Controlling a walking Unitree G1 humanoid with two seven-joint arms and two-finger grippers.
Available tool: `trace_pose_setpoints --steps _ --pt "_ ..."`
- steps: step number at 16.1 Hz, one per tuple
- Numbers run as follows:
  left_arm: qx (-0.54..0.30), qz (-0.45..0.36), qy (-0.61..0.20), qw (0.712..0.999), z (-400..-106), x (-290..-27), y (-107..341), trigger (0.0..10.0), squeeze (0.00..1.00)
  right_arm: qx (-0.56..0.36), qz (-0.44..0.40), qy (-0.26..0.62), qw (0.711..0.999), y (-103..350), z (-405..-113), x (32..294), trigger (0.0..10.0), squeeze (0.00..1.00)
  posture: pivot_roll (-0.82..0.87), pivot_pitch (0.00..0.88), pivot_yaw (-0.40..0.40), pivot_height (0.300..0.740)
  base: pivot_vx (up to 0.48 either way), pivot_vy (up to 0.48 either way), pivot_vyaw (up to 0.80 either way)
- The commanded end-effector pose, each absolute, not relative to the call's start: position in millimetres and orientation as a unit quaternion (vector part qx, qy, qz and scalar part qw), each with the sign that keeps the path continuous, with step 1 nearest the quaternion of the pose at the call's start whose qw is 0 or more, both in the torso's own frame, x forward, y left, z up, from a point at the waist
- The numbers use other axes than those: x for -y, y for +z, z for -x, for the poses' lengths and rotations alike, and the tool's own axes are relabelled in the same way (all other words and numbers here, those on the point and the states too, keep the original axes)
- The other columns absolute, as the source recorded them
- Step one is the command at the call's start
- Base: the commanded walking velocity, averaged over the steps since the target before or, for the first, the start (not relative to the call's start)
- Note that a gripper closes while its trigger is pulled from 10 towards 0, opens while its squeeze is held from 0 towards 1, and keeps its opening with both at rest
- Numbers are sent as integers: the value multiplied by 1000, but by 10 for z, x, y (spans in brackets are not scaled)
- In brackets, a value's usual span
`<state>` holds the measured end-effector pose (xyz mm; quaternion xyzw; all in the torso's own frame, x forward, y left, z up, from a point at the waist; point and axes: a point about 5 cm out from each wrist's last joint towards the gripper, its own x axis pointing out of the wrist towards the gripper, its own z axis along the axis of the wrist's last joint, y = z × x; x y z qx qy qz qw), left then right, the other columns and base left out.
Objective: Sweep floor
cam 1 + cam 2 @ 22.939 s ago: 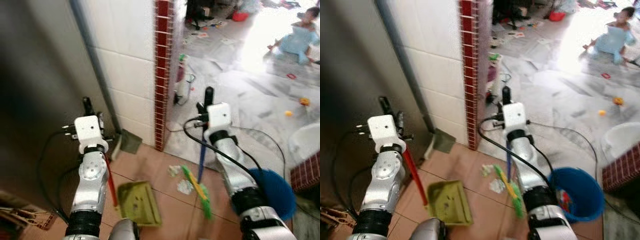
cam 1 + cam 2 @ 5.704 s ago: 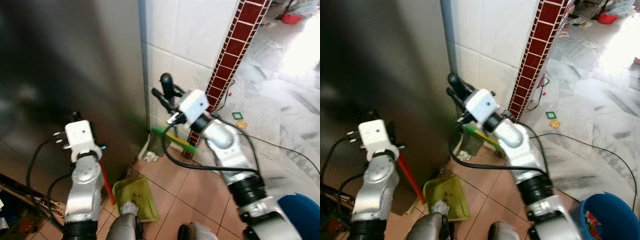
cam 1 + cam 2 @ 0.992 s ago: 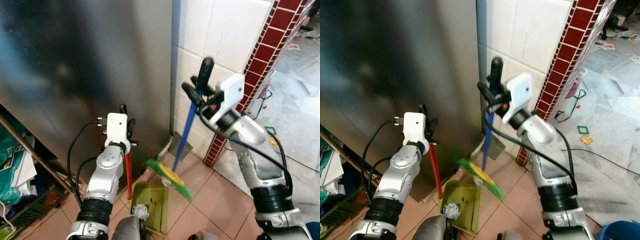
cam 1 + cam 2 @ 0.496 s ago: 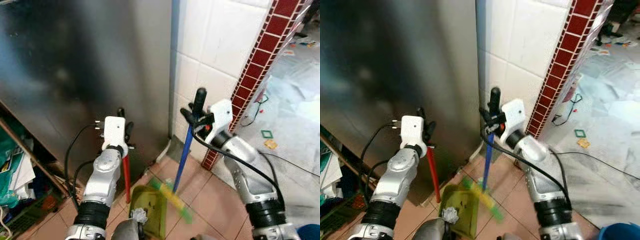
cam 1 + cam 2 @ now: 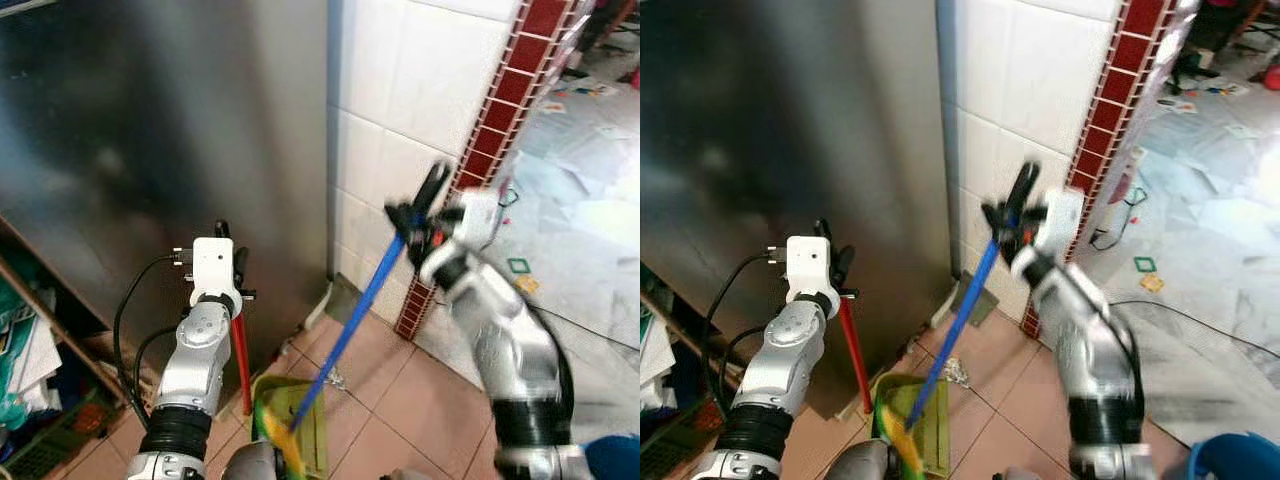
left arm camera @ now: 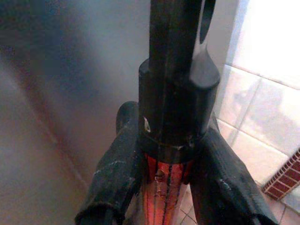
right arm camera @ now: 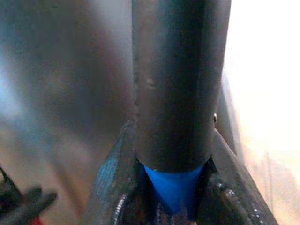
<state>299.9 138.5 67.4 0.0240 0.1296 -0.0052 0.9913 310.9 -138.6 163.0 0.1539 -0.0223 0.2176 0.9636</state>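
1. Steel panel [image 5: 150,130], dark and shiny, stands close in front of the robot, just beside a white tiled wall [image 5: 400,90] that ends in a strip of dark red tiles [image 5: 500,130].
2. One broom, with a blue handle [image 5: 350,320], slants from the right claw [image 5: 425,205] down toward the floor; its yellow-green bristles [image 5: 280,440] are over the dustpan [image 5: 305,430].
3. The right claw is clamped on the black grip at the top of the broom handle, with a finger [image 7: 117,187] on each side of it in the right wrist view. This arm is blurred.
4. One green dustpan sits on the terracotta floor tiles [image 5: 400,400] between the two arms, near the foot of the steel panel.
5. The dustpan's red handle [image 5: 240,360] stands nearly upright, and the left claw [image 5: 228,255] is clamped on its black top end; the left wrist view shows both fingers [image 6: 117,178] pressed against it.
6. A small scrap of litter [image 5: 955,372] lies on the floor just beside the dustpan.
7. One blue bucket [image 5: 1230,455] stands on the robot's right, at the frame edge.
8. Pale marble floor [image 5: 590,200] spreads beyond the red tiles, with a few small bits scattered on it.
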Motion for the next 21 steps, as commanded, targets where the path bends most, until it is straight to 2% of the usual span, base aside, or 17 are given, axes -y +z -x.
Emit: trace_pose_setpoints --steps 1,5,9,14,17,21 --pt "-175 -41 -10 984 -2934 -1371 507 10000 0 120 -117 232 958 2050 -3148 1376 10000 0 -74 0 36 740 0 0 0" --pt "-166 -34 -3 985 -2895 -1421 570 10000 0 196 -4 211 958 2338 -3265 1379 10000 0 -51 0 27 740 0 0 0" --pt "-126 -16 17 992 -2841 -1465 808 10000 0 190 70 208 957 2089 -3402 1244 10000 0 -11 15 14 740 0 0 0" --pt "-90 -16 78 993 -2741 -1627 958 10000 0 125 85 213 965 1509 -3413 1066 10000 0 24 31 0 740 0 0 0" --pt "-94 -32 99 990 -2660 -1708 940 10000 0 89 62 208 972 1199 -3355 954 10000 0 33 45 7 740 0 0 0" --pt "-84 -70 142 984 -2657 -1819 907 10000 0 82 39 217 972 1116 -3299 837 10000 0 27 40 7 740 0 0 0"
